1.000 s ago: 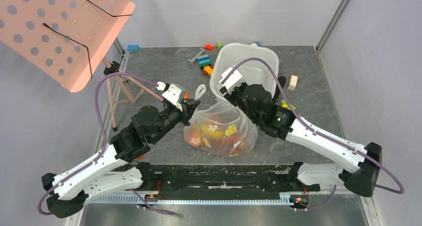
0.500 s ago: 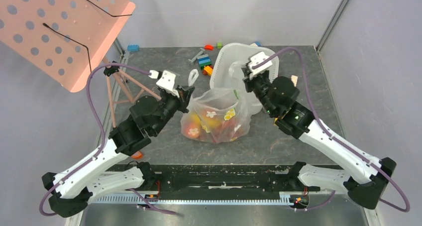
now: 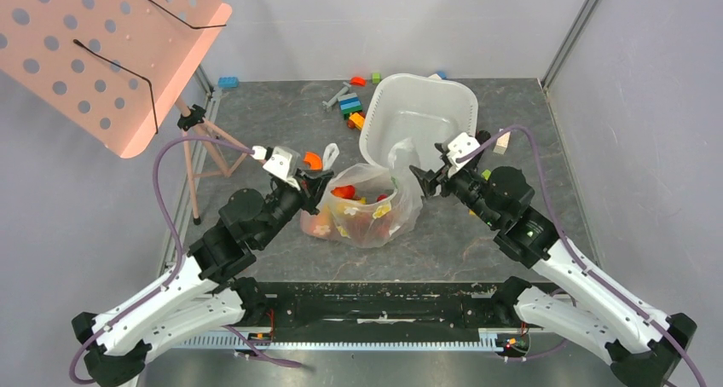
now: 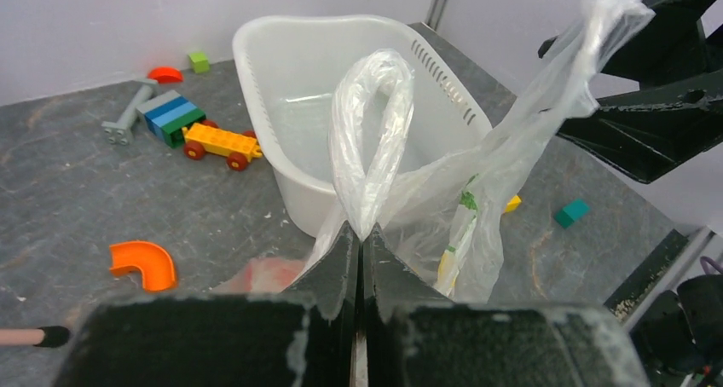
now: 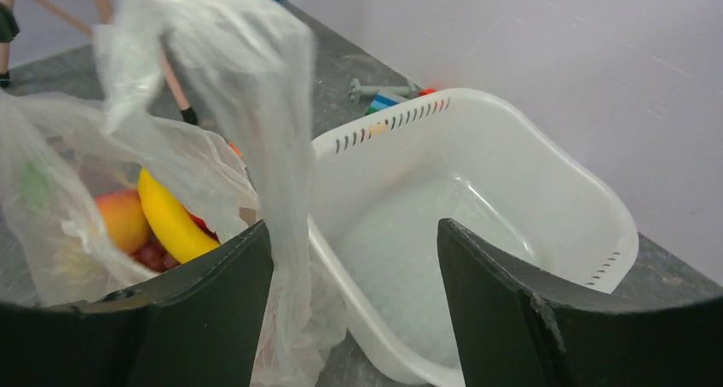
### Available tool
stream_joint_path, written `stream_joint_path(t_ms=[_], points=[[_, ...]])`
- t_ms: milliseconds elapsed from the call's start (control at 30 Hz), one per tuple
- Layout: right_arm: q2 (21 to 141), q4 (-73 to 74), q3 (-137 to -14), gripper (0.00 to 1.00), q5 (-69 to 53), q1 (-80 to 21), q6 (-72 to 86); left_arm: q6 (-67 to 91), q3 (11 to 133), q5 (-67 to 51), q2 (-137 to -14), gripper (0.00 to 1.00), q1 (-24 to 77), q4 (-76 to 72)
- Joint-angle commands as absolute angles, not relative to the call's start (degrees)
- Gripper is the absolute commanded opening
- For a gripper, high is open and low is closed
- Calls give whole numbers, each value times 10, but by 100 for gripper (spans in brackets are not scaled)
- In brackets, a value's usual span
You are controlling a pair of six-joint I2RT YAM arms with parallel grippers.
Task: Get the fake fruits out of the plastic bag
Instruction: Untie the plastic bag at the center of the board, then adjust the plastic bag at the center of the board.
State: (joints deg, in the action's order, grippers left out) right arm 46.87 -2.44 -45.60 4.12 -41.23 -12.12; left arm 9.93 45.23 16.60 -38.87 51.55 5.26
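**Film, gloss and matt grey**

The plastic bag (image 4: 375, 140) is clear, crinkly thin film. The fake fruits (image 5: 166, 212) look smooth, glossy plastic. The basin (image 5: 401, 161) is white rigid plastic, faintly frosted. The table (image 4: 77, 208) is matt grey, scuffed.

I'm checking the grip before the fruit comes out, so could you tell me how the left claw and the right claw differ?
The left claw is shut on a loop handle of the plastic bag; the right claw is wide open, with bag film merely hanging by one finger. The left claw sits at the bag's left side, the right claw at its right, beside the white basin. Both are at the bag's top.
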Motion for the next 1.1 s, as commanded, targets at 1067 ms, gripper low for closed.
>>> stream_joint_path(t_ms=[1067], points=[[698, 131, -866, 44, 265, -593, 299, 173, 417, 168, -394, 2, 514, -64]])
